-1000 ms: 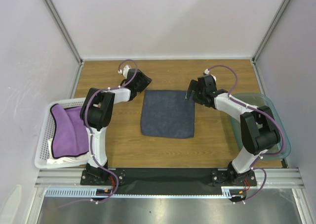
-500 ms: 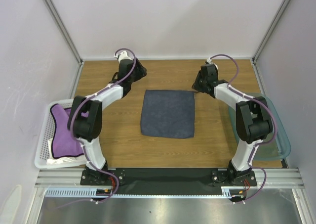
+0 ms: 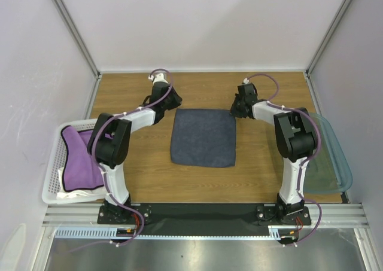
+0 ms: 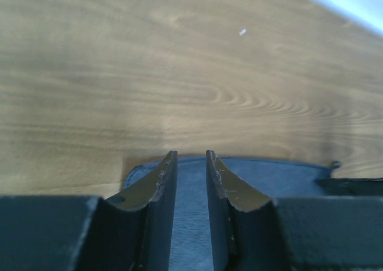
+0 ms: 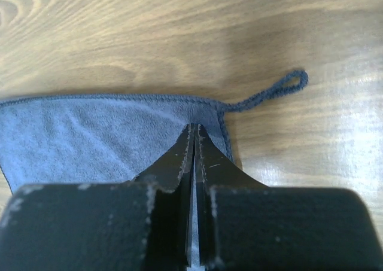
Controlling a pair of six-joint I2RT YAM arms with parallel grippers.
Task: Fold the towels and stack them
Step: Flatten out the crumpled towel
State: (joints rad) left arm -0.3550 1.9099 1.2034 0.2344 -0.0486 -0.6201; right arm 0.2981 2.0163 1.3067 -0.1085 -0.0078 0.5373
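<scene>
The wooden table (image 3: 263, 163) is lit brightly and evenly from above, with only soft shadows cast, while glare is seen on its right in the right wrist view and blur in the left.

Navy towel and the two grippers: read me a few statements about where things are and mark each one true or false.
1. The navy towel lies spread flat on the table. True.
2. The purple towel sits in the teal bin. False: it is in the white basket on the left.
3. The right gripper is wide open. False: its fingers are pressed together, tips over the navy towel's corner next to the loop.
4. The left gripper has its fingers slightly apart over the navy towel's edge. True.
</scene>
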